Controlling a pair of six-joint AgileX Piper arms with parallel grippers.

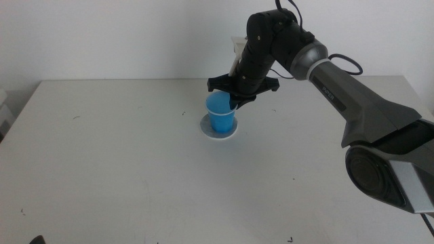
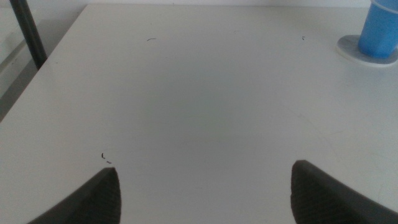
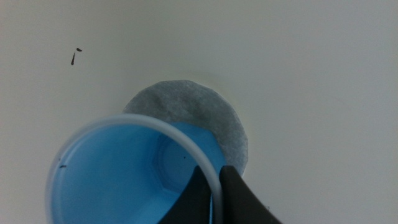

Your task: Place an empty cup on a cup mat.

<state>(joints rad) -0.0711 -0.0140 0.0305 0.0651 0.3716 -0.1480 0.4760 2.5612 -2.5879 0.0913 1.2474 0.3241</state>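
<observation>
The bright blue cup [image 1: 220, 115] stands upright on the grey cup mat [image 1: 210, 131], a little beyond the table's middle. My right gripper [image 1: 234, 102] reaches down from the right and is shut on the cup's rim on its right side. In the right wrist view one jaw is inside and one outside the pale rim, the gripper [image 3: 219, 172] pinching the cup [image 3: 118, 174], which is empty, with the cup mat [image 3: 199, 106] showing behind it. The left wrist view shows the cup [image 2: 380, 28] resting on the mat [image 2: 348, 47]. My left gripper [image 2: 205, 186] waits open at the near left edge.
The white table [image 1: 122, 156] carries a few small dark specks [image 3: 74, 56]. A white wall runs behind it. A dark post [image 2: 28, 31] stands off the table's left edge in the left wrist view.
</observation>
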